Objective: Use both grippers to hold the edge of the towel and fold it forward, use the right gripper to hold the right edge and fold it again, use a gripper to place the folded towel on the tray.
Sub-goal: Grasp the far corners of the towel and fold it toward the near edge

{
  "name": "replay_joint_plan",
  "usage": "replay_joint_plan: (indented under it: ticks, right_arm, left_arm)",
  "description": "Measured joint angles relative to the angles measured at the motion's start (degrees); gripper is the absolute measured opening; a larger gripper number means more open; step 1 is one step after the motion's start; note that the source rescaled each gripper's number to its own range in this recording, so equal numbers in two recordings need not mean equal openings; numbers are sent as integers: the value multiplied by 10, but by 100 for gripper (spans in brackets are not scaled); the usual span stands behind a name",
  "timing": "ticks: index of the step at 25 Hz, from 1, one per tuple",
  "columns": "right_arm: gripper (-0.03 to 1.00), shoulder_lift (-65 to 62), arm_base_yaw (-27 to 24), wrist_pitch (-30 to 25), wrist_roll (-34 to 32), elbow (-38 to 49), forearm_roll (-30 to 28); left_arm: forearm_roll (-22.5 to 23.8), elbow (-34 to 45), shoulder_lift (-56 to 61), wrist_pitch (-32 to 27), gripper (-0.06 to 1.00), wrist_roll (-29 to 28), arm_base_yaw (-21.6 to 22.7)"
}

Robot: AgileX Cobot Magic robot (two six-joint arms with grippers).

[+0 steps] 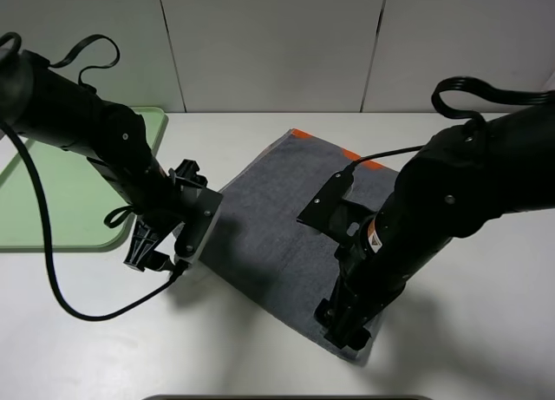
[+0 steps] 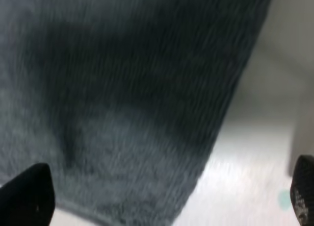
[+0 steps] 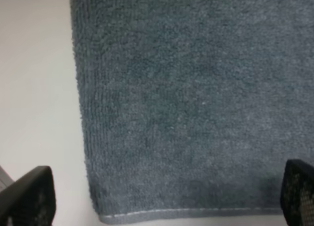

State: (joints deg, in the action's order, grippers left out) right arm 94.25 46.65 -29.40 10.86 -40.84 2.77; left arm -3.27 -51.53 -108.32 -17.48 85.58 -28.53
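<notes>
The dark grey towel [image 1: 277,218] lies flat on the white table, turned like a diamond, with orange patches on its far edge. My left gripper [image 1: 156,259] hangs open at the towel's near-left corner; in the blurred left wrist view its fingertips [image 2: 29,199] straddle the towel [image 2: 122,113] and bare table. My right gripper [image 1: 347,329] stands open over the near-right corner. The right wrist view shows the towel [image 3: 186,98] and the stitched edge of the towel [image 3: 186,213] between the spread fingertips [image 3: 27,199]. Nothing is held. The pale green tray [image 1: 78,200] sits at the far left.
The left arm and its black cable reach over the tray's right side. A pale panelled wall stands behind the table. White tabletop [image 1: 243,348] shows in front of the towel and to its right.
</notes>
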Motion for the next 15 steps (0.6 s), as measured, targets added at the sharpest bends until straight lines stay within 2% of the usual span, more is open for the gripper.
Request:
replay_joint_plan:
  ticks: [15]
  right_arm:
    - [100,26,0,13,6,-1,15]
  left_arm:
    - [-4,-6,-26,-5,92,109,1]
